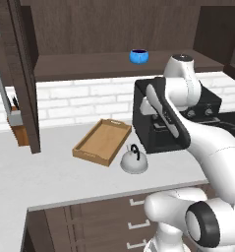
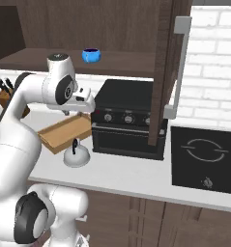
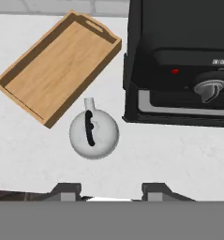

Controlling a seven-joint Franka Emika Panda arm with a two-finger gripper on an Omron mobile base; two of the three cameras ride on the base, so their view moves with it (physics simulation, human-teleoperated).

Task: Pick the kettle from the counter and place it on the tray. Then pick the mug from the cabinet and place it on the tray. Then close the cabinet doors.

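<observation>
Silver-grey kettle (image 3: 93, 135) is sitting upright on the counter (image 1: 65, 177), just beside the near corner of the wooden tray (image 3: 57, 65) and left of the black oven (image 3: 179, 61). My claw (image 3: 111, 191) is hovering above it, released and grasping nothing. Blue mug (image 1: 138, 56) is resting on the cabinet shelf (image 1: 89, 66).

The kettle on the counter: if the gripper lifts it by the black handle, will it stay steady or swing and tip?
The kettle looks squat and wide-based, so it probably sits stably and resists tipping when nudged. Its thin arched handle is the likely grasp, and the body may swing a little beneath it. The smooth metal dome seems slippery for a side grip.
</observation>
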